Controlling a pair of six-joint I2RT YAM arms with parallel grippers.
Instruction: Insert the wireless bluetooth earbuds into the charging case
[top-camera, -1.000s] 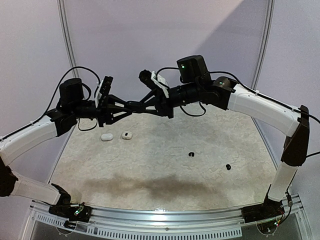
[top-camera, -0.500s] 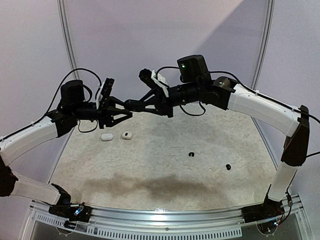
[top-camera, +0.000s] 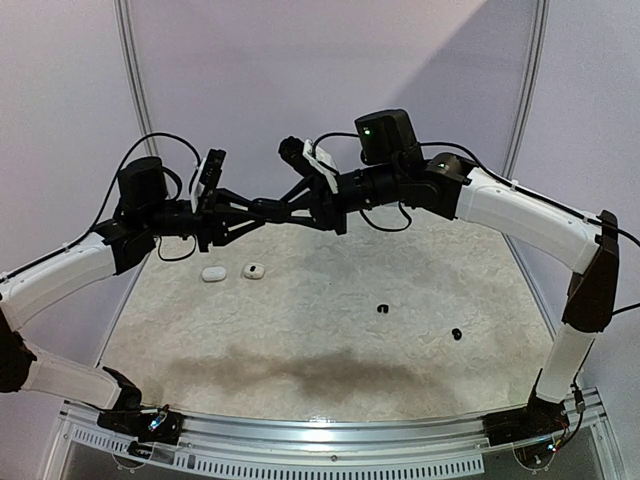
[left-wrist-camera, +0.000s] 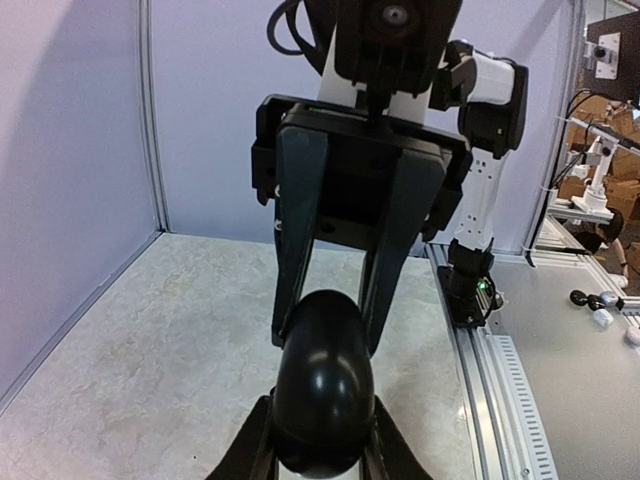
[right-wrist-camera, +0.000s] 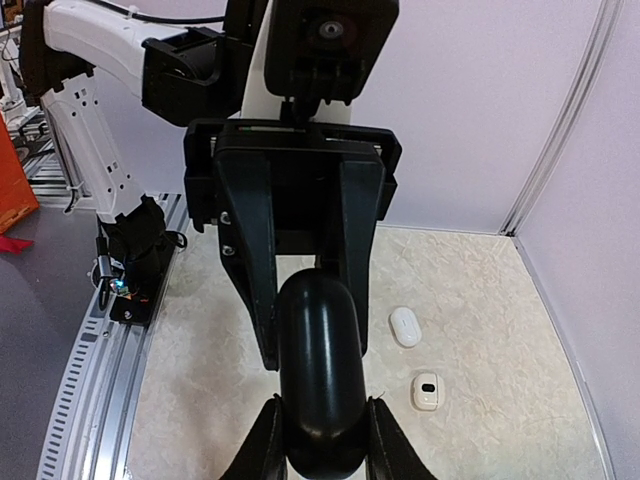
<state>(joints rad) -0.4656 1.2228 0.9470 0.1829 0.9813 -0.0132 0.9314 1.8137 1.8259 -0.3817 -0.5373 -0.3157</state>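
A glossy black oval charging case (top-camera: 262, 210) hangs in mid-air above the back of the table, closed, held end to end by both grippers. My left gripper (top-camera: 250, 213) is shut on its left end, and my right gripper (top-camera: 274, 209) on its right end. In the left wrist view the case (left-wrist-camera: 322, 380) sits between my left gripper (left-wrist-camera: 320, 445) and the right one's fingers (left-wrist-camera: 300, 240). The right wrist view shows the same case (right-wrist-camera: 318, 370) in my right gripper (right-wrist-camera: 320, 445). Two tiny black earbuds (top-camera: 382, 307) (top-camera: 456, 333) lie on the table at the right.
Two white pebble-like pieces lie on the table under the left gripper: a plain oval one (top-camera: 212, 273) (right-wrist-camera: 405, 326) and one with a dark spot (top-camera: 254, 270) (right-wrist-camera: 427, 390). Purple walls close the back and sides. The metal rail (top-camera: 320, 440) runs along the near edge.
Half a second ago my left gripper's fingers stood wider. Now they are drawn in on the case's left end. The right arm has barely moved.
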